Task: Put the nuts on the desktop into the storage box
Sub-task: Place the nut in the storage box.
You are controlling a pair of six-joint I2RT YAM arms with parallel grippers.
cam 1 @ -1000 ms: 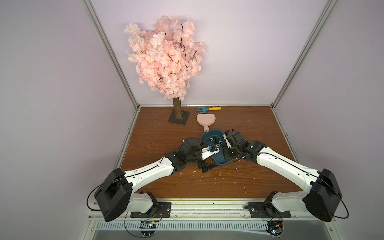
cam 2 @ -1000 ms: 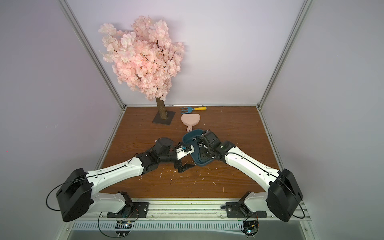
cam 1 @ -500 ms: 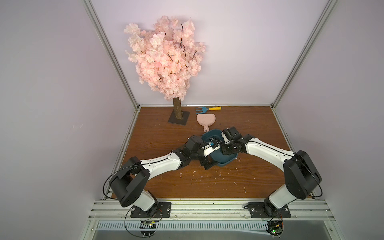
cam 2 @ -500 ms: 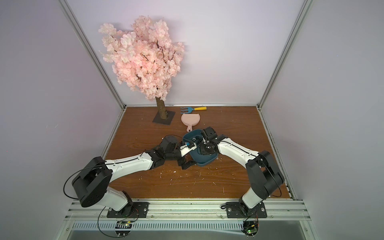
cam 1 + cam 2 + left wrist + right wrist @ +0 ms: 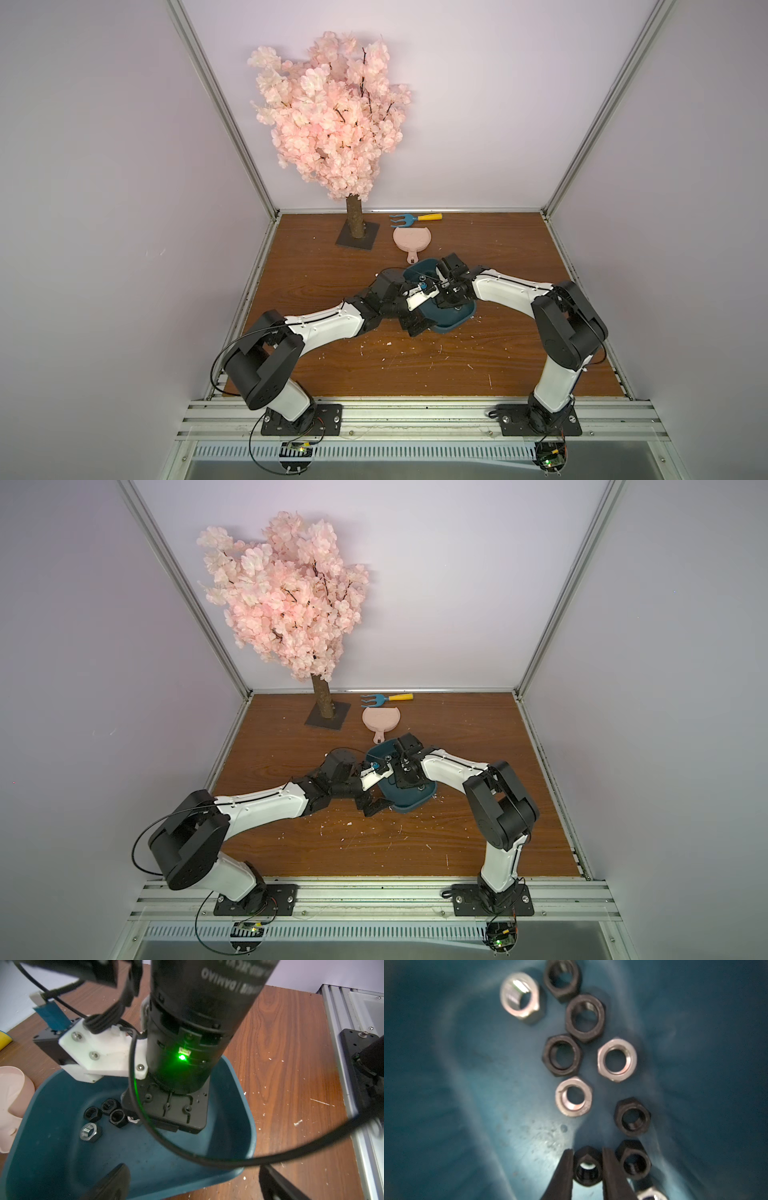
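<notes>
The teal storage box (image 5: 453, 322) (image 5: 411, 802) sits mid-desktop (image 5: 498, 353). My right gripper (image 5: 588, 1153) (image 5: 449, 301) reaches down inside it, shut on a black nut (image 5: 587, 1169) just above the box floor (image 5: 467, 1084). Several more nuts lie loose on that floor, black (image 5: 584, 1018) and silver (image 5: 616, 1059), and they also show in the left wrist view (image 5: 90, 1132). My left gripper (image 5: 193, 1174) (image 5: 417, 318) stands wide open at the box's near-left corner. One of its fingers (image 5: 112, 1182) hangs over the box and the other (image 5: 276, 1184) over the desktop.
A pink blossom tree on a dark square base (image 5: 357, 239) stands at the back. A pink dustpan (image 5: 411, 241) lies just behind the box, with a blue rake with a yellow handle (image 5: 415, 218) beyond it. White flecks (image 5: 388, 344) dot the wood before the box. An aluminium rail (image 5: 395, 415) edges the front.
Both arms have changed pose, their elbows drawn in, while both grippers stayed at the box. The right wrist has drifted slightly toward the back left over the box.
</notes>
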